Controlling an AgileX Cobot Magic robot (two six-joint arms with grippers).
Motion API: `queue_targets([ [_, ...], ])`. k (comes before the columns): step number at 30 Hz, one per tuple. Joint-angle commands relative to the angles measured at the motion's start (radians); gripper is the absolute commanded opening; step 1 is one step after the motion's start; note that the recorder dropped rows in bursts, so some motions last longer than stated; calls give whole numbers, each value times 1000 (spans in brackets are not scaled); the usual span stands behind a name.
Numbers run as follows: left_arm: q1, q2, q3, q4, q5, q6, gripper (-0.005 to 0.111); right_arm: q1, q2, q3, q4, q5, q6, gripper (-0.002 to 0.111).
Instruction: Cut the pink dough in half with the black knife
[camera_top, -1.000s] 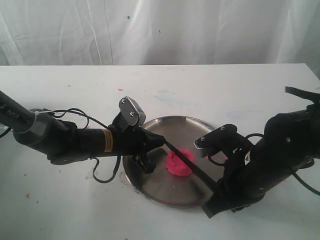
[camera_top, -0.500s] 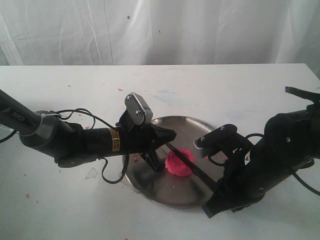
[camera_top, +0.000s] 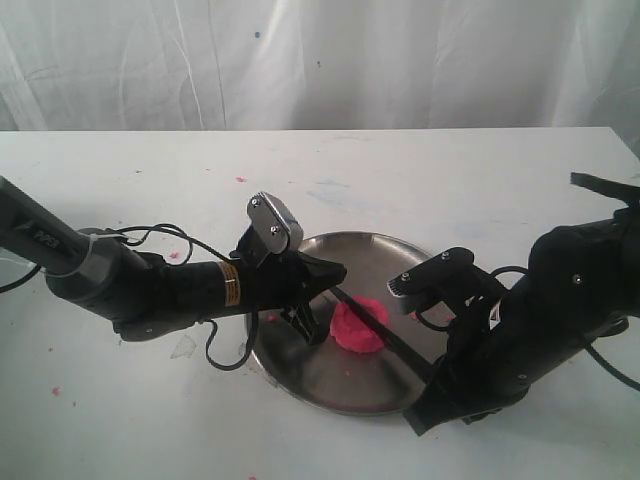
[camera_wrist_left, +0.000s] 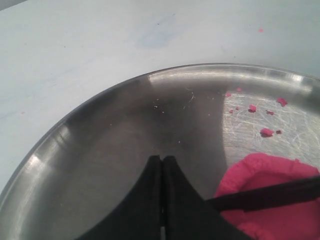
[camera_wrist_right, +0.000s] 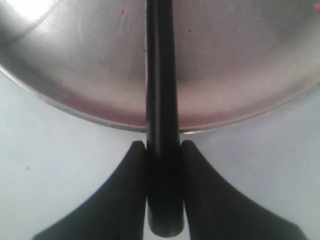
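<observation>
The pink dough (camera_top: 358, 328) sits as one lump on the steel plate (camera_top: 330, 385), a little right of the plate's middle in the exterior view. The black knife (camera_top: 385, 328) lies slantwise across its top, the blade pressed into the lump; in the left wrist view the dark blade (camera_wrist_left: 270, 194) crosses the dough (camera_wrist_left: 265, 175) and seems to sink slightly into it, though how deep is hard to judge. Small pink crumbs (camera_wrist_left: 266, 132) are scattered on the plate (camera_wrist_left: 100, 145) beyond the lump.

The right claw (camera_wrist_right: 163, 150) is clenched on the knife handle (camera_wrist_right: 161, 100), which runs out over the plate rim (camera_wrist_right: 75, 107) and the white surface (camera_wrist_right: 50, 175). The left claw (camera_wrist_left: 162, 161) hangs low over the plate just beside the dough, its two fingers pressed together with nothing between them. In the exterior view, the left claw (camera_top: 335, 272) is near the knife tip.
</observation>
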Motion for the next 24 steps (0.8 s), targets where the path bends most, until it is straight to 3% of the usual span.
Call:
queue_targets([
  [1,-4,11,5,36,57,3,0,1,1,-4,4,1,4,0],
  [24,-4,43,5,48,127,3,0,1,1,-4,4,-8,16,0],
])
